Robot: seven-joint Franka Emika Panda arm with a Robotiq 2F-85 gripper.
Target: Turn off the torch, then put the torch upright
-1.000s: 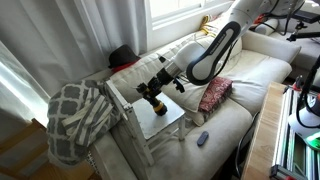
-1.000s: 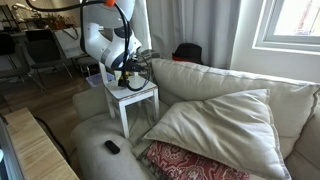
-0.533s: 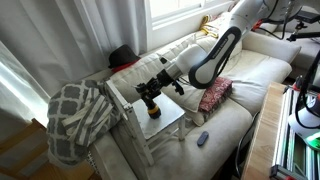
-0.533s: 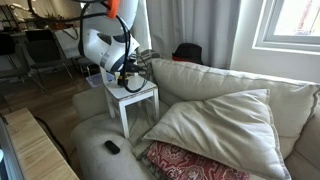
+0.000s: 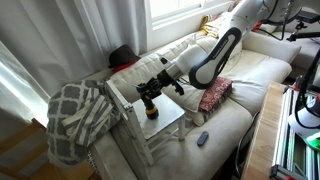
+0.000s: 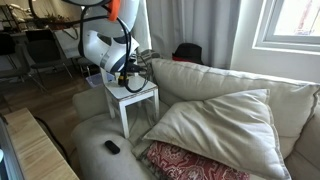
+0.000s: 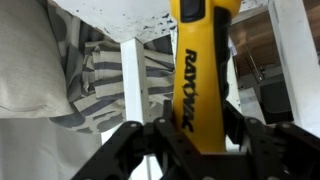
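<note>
The torch (image 7: 198,75) fills the wrist view: a yellow body with black lettering and a black end against the white chair (image 7: 130,18). My gripper (image 7: 196,140) is shut on the torch's yellow body. In an exterior view the torch (image 5: 152,110) stands roughly upright on the white chair (image 5: 170,122) under my gripper (image 5: 149,97). In an exterior view my gripper (image 6: 127,76) hangs over the chair (image 6: 140,98); the torch itself can be seen under it there.
A patterned grey-white blanket (image 5: 75,118) lies beside the chair. A small dark remote (image 5: 202,138) lies on the sofa seat and also shows in an exterior view (image 6: 112,147). A red patterned cushion (image 5: 214,94) and a large beige cushion (image 6: 215,125) sit on the sofa.
The arm's elbow has shifted slightly; my gripper stays over the chair with almost no movement, but the torch has tilted more upright.
</note>
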